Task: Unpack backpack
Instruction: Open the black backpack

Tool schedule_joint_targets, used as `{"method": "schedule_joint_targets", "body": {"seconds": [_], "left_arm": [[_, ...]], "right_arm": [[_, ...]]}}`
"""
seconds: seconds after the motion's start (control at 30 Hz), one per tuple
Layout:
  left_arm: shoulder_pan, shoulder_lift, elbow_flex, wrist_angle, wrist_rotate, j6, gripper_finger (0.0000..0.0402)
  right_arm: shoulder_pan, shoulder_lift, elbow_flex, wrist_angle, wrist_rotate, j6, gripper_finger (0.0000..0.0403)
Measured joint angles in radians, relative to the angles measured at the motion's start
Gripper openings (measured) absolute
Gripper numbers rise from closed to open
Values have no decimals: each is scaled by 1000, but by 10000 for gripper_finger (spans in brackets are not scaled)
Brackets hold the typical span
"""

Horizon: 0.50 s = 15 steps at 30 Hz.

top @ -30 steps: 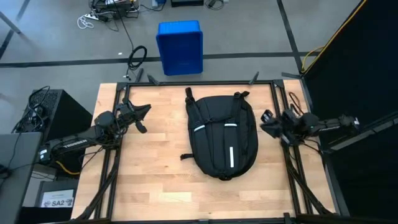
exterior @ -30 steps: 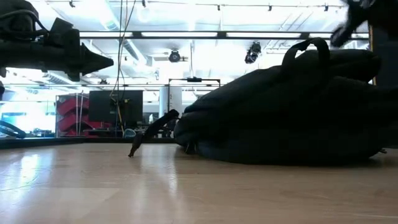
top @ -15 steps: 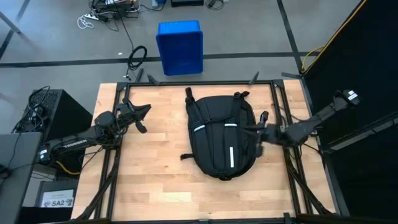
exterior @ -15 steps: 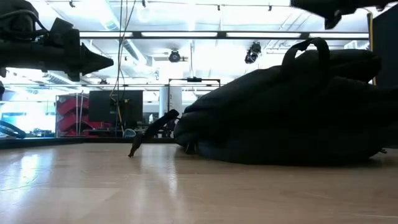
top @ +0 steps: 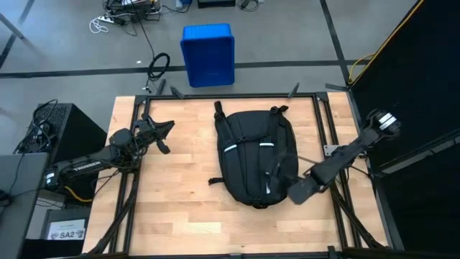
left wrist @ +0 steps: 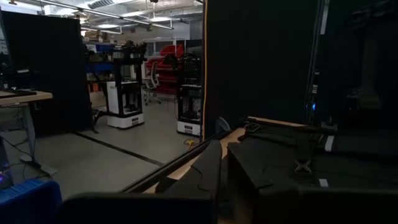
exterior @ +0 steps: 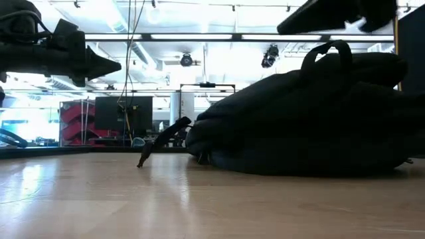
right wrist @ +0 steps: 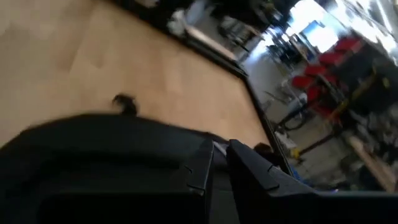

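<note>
The black backpack (top: pixel 255 160) lies flat on the middle of the wooden table, white strips up, top handle (exterior: pixel 327 52) standing up in an arch. My right gripper (top: pixel 277 175) hovers shut above the backpack's near right part, clear of the fabric in the low view (exterior: pixel 292 24). The right wrist view shows its fingers (right wrist: pixel 216 163) close together over the black fabric (right wrist: pixel 93 162). My left gripper (top: pixel 165 134) waits shut near the table's left edge, well above the wood (exterior: pixel 109 66), with the backpack (left wrist: pixel 348 162) farther off in its wrist view.
A blue plastic bin (top: pixel 208 54) stands on the floor beyond the far edge. Black frame rails (top: pixel 322 122) run along the table's sides. A loose strap end (exterior: pixel 159 143) lies on the wood left of the backpack. Bare wood (top: pixel 180 187) spreads between the backpack and my left arm.
My right arm has swung out from the table's right edge toward the backpack and the near edge. Its wrist has rolled and the gripper now points across the backpack's near right part. Its fingers stay shut. The backpack has not moved.
</note>
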Motion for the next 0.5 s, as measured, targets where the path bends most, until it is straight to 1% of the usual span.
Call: {"method": "schedule_joint_targets", "body": {"seconds": [0.13,0.27,0.37,0.5], "left_arm": [[0,0,0,0,0,0,0],[0,0,0,1,0,0,0],[0,0,0,1,0,0,0],[0,0,0,1,0,0,0]], "right_arm": [[47,52,32,0,-6,-32,22],[60,57,74,15,6,-28,14],[83,57,87,10,54,-30,3],[118,57,90,10,106,-37,1]]}}
